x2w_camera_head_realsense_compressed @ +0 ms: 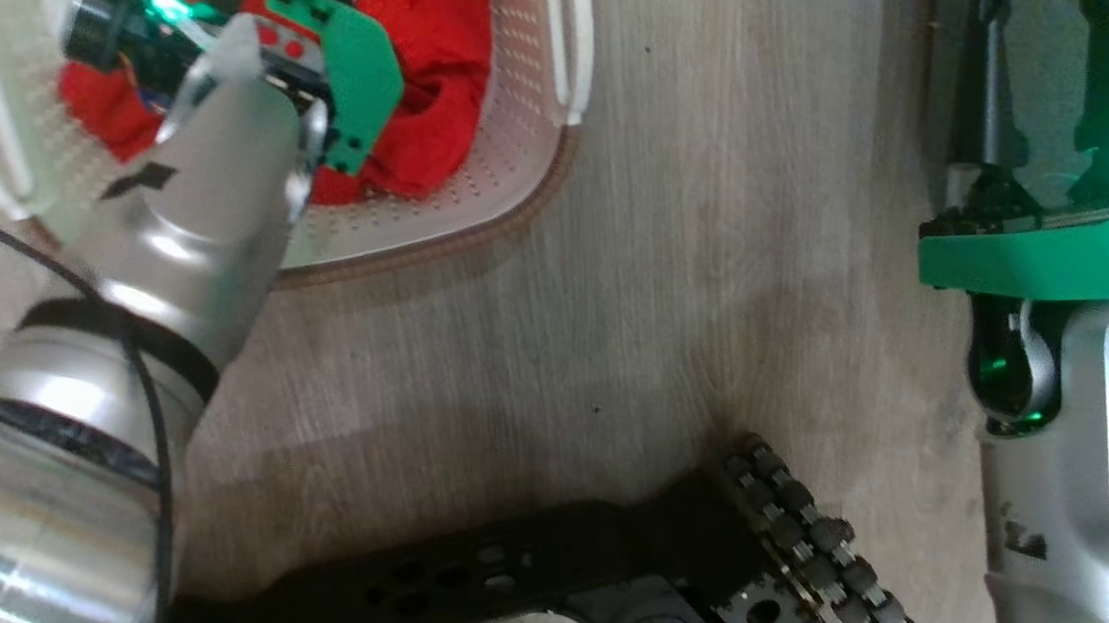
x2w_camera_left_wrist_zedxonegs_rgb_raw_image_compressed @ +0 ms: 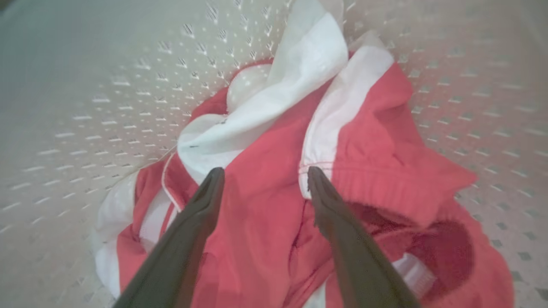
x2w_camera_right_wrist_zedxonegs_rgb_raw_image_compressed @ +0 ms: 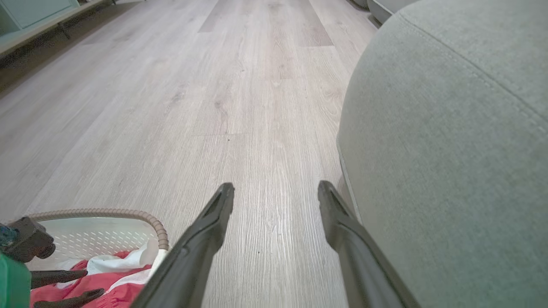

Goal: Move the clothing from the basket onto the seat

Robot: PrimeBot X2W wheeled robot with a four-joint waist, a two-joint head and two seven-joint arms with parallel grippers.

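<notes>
- the clothing is lying crumpled in the bottom of the basket, with red folds and white trim bunched together. none of it is resting on the seat.
- the basket is standing on the floor, and a strip of bare floor is separating it from the seat's rounded side.
- the left end effector is pointing down into the basket with its fingers spread wide, one on each side of a raised red fold. it is gripping nothing. whether the tips are touching the fabric cannot be told.
- judgement: the fingers are straddling a ridge so that closing would pinch a thick bunch, not a single slippery layer.
- the right end effector is hanging open and empty over the floor, just beside the seat and apart from the basket.
- judgement: this position is probably leaving the left arm free room over the basket.
- judgement: the work is standing at the grasp step, with the transfer not yet begun.
</notes>
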